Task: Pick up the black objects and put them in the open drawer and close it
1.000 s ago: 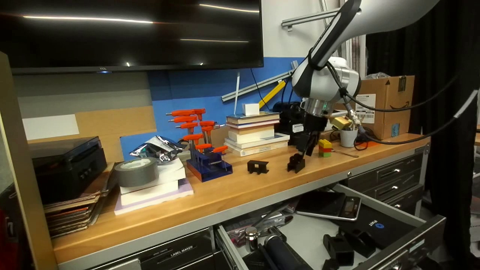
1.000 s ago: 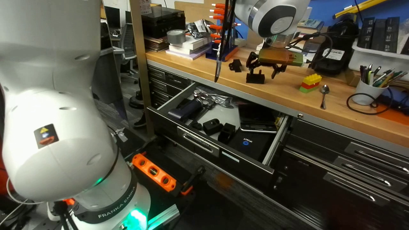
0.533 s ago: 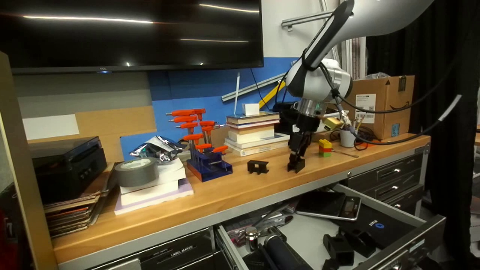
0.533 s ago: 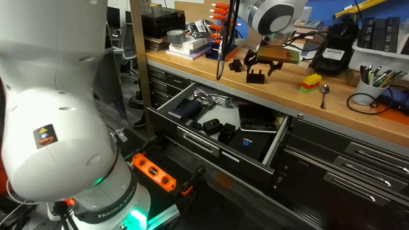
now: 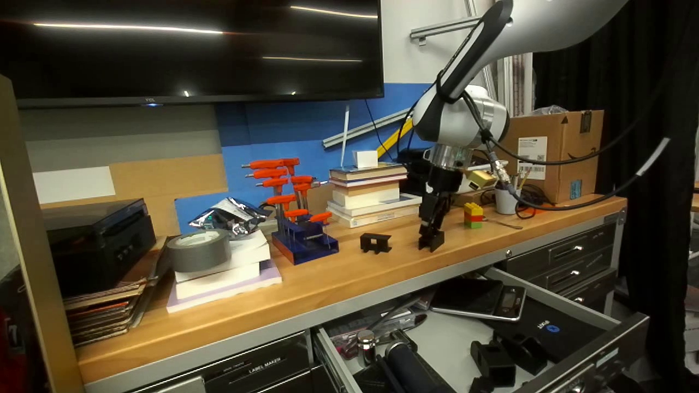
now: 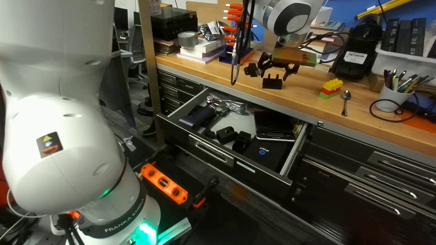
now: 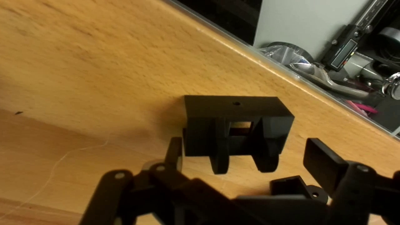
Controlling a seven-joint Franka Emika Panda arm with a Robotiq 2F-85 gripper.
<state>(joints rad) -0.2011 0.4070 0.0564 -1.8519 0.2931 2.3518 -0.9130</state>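
Open drawer (image 6: pixel 264 175): pulled out, couple of chunky black blocks (image 6: pixel 226 135) sitting inside near its front
Pronged black bracket (image 6: pixel 272 83): on the wooden workbench (image 6: pixel 306 98), just behind the drawer
Gripper (image 7: pixel 245 153): up behind the drawer too, fingers spread pretty wide, holding nothing; can't tell if it's touching that bracket
Second black bracket (image 6: pixel 251 70): same bench, slightly farther back from the drawer
Blue hex-key stand (image 5: pixel 297 255): farther back again

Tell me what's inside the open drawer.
The open drawer holds chunky black objects, a flat black item with a blue logo, a silver-edged device, a digital caliper and clear plastic, among other things. Whatever lies beneath them is covered.
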